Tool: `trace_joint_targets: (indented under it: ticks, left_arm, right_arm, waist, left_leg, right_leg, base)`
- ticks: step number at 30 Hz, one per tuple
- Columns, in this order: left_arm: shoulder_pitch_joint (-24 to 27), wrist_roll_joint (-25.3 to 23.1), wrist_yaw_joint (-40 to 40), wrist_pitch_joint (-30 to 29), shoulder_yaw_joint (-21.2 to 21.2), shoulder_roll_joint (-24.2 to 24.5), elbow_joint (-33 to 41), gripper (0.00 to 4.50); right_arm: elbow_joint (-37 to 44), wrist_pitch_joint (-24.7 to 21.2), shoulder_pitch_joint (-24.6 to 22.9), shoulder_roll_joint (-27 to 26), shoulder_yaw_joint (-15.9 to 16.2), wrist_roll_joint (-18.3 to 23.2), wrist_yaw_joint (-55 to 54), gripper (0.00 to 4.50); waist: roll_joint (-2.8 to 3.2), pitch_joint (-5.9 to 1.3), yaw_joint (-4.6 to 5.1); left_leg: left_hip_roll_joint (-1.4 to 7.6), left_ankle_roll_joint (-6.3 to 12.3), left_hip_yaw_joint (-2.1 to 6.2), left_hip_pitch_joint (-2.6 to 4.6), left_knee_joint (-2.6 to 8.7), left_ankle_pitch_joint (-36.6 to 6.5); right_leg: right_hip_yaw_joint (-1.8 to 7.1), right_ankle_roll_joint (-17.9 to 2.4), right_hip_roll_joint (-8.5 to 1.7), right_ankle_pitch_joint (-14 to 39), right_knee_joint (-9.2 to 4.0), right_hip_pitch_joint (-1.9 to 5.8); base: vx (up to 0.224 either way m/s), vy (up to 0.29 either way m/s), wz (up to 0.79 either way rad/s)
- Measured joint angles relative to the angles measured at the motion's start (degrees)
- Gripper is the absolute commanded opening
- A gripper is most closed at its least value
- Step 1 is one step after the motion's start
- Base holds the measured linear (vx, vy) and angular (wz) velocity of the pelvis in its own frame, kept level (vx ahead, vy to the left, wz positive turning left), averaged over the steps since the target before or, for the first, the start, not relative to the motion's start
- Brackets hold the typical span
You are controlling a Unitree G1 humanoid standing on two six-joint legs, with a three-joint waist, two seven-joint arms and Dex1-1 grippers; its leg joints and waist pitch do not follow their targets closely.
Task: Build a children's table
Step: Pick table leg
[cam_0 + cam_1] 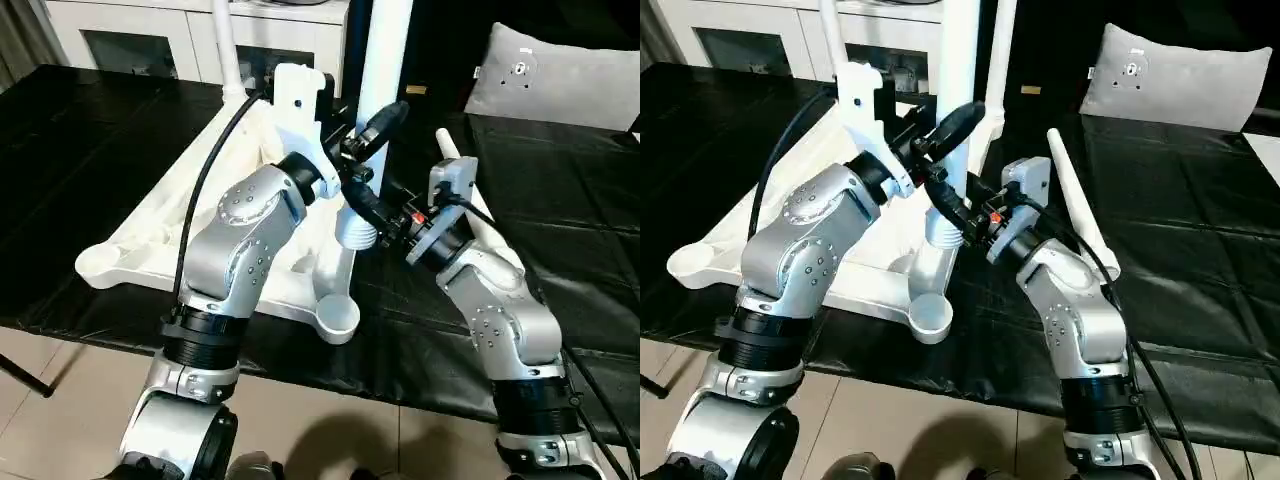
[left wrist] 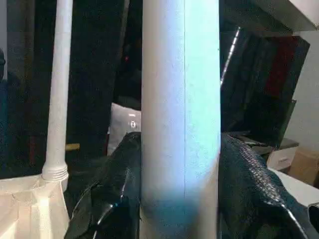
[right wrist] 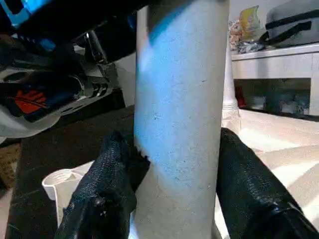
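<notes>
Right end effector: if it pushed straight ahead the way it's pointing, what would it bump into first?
Right end effector already has the upright table leg between its fingers, so it would likely press that leg first.

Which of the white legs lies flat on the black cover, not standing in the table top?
The loose leg lying beside the right arm. The leg held by both grippers is in the air, and the far leg stands upright on the upturned table top.

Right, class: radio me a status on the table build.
Both grippers, left gripper and right gripper, clamped on upright leg. Tabletop upside down. One leg loose nearby. Nothing obstructing.
</notes>
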State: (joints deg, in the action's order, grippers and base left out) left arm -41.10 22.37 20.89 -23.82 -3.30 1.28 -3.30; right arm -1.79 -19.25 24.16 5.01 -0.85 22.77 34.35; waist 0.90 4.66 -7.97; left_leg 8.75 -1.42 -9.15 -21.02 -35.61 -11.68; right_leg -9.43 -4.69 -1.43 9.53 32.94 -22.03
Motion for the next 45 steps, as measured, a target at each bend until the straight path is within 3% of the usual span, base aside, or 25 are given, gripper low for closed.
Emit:
trace_joint_targets:
  ticks: [6,16,20,26,37,39,41,45]
  left_arm:
    - [0.04,4.2,6.44,-3.96,2.28,3.39,-2.08,1.84]
    - [-0.41,21.34,22.66,-15.33,6.74,6.11,-1.6,1.83]
    - [-1.64,25.1,29.38,-17.85,6.66,8.16,-0.1,1.83]
    - [-2.28,26.32,32.78,-18.78,6.05,8.86,0.8,1.83]
    - [-2.28,26.18,33.72,-18.71,5.73,9.59,0.16,1.83]
    - [-2.29,25.21,33.64,-18.16,5.53,9.77,0.09,1.83]
    - [-2.29,23.9,33.25,-17.35,5.04,9.81,-0.44,1.83]
    - [-2.34,21.61,32.56,-15.94,4.04,10.59,-0.52,1.83]
  right_arm:
    - [1.38,-3.29,0.33,2.72,-1.08,4.85,4.85,2.93]
    - [2.67,-18.08,1.52,11.62,-1.91,16.7,17.02,3.69]
    - [4.24,-22.24,2.25,14.4,-2.0,21.22,22.11,3.99]
    - [5.64,-25.84,2.31,16.07,-1.06,23.86,25.34,3.35]
    - [6.1,-26.31,2.31,16.3,-0.36,23.86,25.89,2.34]
    - [6.14,-25.02,2.31,16.47,0.29,22.95,25.84,2.3]
    - [6.11,-23.65,2.31,16.95,0.85,21.2,25.56,2.67]
    - [6.11,-23.49,2.43,17.55,1.71,19.21,24.59,2.84]
  waist:
    - [0.01,-0.02,-0.09]
    - [0.0,-0.02,-0.35]
    - [-0.01,-0.03,-0.32]
    - [0.0,-0.04,-0.34]
    - [0.0,-0.04,-0.37]
    - [0.0,-0.04,-0.38]
    - [0.0,-0.03,-0.36]
    - [0.0,-0.03,-0.35]
  left_leg:
    - [0.0,0.02,0.0,-0.01,0.0,-0.01]
    - [0.0,0.04,-0.04,-0.02,-0.02,-0.01]
    - [0.0,0.02,-0.05,0.04,-0.01,0.0]
    - [0.0,0.03,-0.05,0.07,-0.02,0.02]
    - [0.0,0.04,-0.06,0.05,-0.02,0.04]
    - [0.0,0.04,-0.06,0.05,-0.02,0.04]
    - [0.0,0.03,-0.06,0.05,-0.02,0.04]
    - [0.0,0.04,-0.06,0.04,-0.02,0.04]
  right_leg:
    - [0.01,0.0,0.0,0.0,0.01,0.0]
    - [0.02,-0.03,-0.02,0.0,0.04,0.0]
    - [0.02,-0.03,-0.01,0.0,0.06,0.01]
    - [0.02,-0.03,-0.02,0.0,0.04,0.06]
    - [0.01,-0.03,-0.02,0.0,0.04,0.06]
    - [0.01,-0.03,-0.02,0.0,0.04,0.06]
    - [0.0,-0.02,-0.02,0.0,0.03,0.06]
    - [0.0,-0.01,-0.02,0.0,0.01,0.06]
  base:
    - [0.0,0.0,0.0]
    - [0.0,0.0,0.0]
    - [0.0,0.0,0.0]
    - [0.0,0.0,0.0]
    - [0.0,0.0,0.0]
    - [0.0,0.0,0.0]
    - [0.0,0.0,0.0]
    - [0.0,0.0,0.0]
